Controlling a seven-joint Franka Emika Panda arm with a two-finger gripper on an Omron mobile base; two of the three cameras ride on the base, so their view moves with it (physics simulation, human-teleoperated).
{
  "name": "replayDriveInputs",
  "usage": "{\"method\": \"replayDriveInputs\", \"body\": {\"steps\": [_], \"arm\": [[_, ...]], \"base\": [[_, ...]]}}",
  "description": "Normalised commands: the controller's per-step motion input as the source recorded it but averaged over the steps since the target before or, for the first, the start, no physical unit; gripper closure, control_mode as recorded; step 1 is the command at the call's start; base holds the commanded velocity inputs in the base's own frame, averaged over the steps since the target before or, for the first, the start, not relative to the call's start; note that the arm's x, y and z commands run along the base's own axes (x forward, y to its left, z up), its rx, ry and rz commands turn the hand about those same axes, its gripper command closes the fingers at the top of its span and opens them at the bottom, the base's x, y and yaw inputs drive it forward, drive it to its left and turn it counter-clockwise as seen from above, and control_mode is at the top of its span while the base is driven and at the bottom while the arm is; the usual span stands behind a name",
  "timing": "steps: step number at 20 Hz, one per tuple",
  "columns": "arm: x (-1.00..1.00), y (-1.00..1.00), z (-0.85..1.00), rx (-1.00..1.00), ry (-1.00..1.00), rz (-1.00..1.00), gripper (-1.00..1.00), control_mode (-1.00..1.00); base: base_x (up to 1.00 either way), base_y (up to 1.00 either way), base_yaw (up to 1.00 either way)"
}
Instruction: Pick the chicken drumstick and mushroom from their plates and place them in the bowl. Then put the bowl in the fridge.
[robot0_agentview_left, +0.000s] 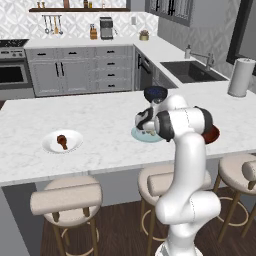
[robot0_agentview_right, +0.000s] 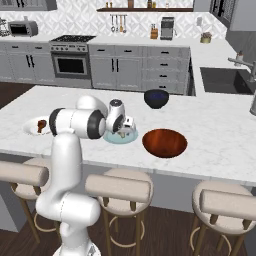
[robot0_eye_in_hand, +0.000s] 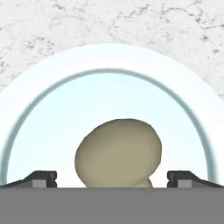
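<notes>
**Mushroom pick about to start; nothing in the bowl yet**

Nearest the camera on the hand, the mushroom (robot0_eye_in_hand: 118, 153) lay on the blue plate (robot0_eye_in_hand: 52, 109), and the jaws stood wide open, one tip (robot0_eye_in_hand: 41, 178) to each side of it and not touching it. Seen from the base, the gripper (robot0_agentview_right: 123, 131) hung low over that plate (robot0_agentview_right: 113, 139) at the near side of the bench (robot0_agentview_left: 105, 145). My reading was that the grasp on the mushroom had not yet been made, so the first pick was only being lined up.

Just to the right of the blue plate sat the bowl (robot0_agentview_right: 165, 142), and its inside looked bare, so neither food item had been delivered. Well off to the left on the same bench, the drumstick (robot0_agentview_left: 62, 141) lay on the white plate (robot0_agentview_left: 50, 145), untouched as far as could be told. A dark blue bowl (robot0_agentview_right: 156, 98) stood further back, beyond the gripper, and played no part.

What was left, as I judged it: close on the mushroom, carry it to the bowl, fetch the drumstick across the bench, then lift the bowl and take it to the fridge, so almost the whole task lay ahead.

Further off, the stove (robot0_agentview_right: 71, 60) and a coffee machine (robot0_agentview_left: 106, 28) lined the back wall, and the sink was in the side counter on the right. No brand, label or writing could be read on anything
</notes>
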Motion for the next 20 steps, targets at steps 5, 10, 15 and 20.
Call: {"method": "replayDriveInputs", "body": {"steps": [5,10,15,20], "arm": [[0.1,-0.02,-0.1,0.0,-0.03,0.0,-1.0,-1.0],[0.07,0.0,-0.06,0.0,-0.02,0.0,1.0,-1.0],[0.0,-0.03,0.04,0.0,0.0,0.0,1.0,-1.0],[-0.08,-0.19,0.49,0.02,-0.09,0.0,1.0,-1.0]], "base": [[0.0,0.0,0.0],[0.0,0.0,0.0],[0.0,0.0,0.0],[0.0,0.0,0.0]]}}
